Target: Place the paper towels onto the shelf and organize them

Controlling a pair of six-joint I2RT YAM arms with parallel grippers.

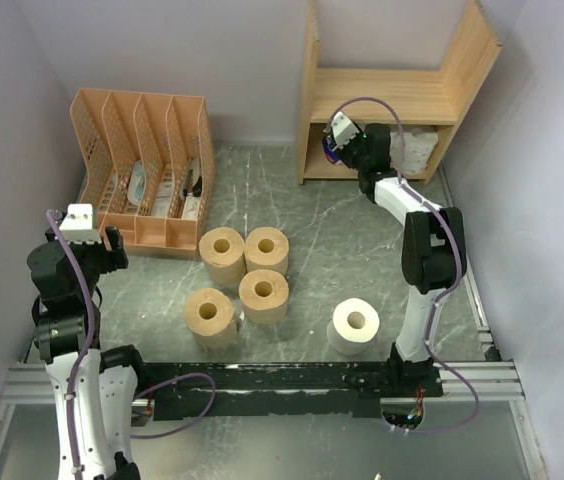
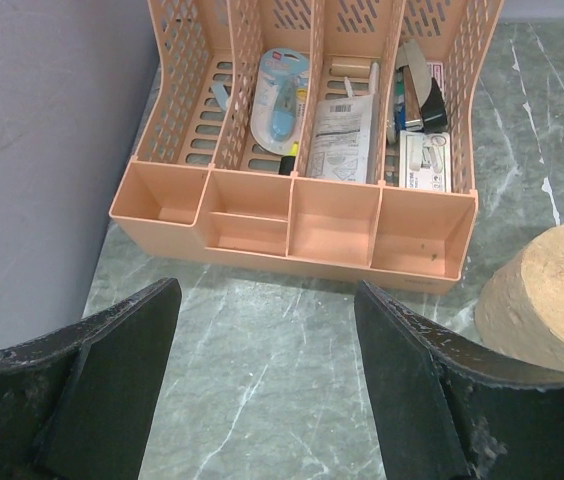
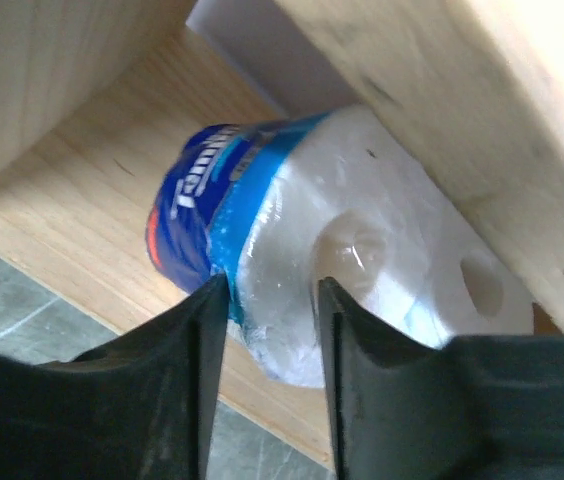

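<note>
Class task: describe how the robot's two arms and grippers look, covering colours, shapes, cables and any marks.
The left arm and right arm are both built of white links with black joints. A lilac cable loops along each, and a small white camera box sits at each wrist. The left gripper and right gripper have flat, wedge-shaped black fingers, scuffed with pale marks.

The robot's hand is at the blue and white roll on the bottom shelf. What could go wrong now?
1. The right gripper has a finger on each side of the roll's edge, and the roll lies near the front lip of the shelf. Pulling back before letting go fully might drag it off.
2. The gripper is tucked under the upper board, so lifting straight up could bump it.
</note>
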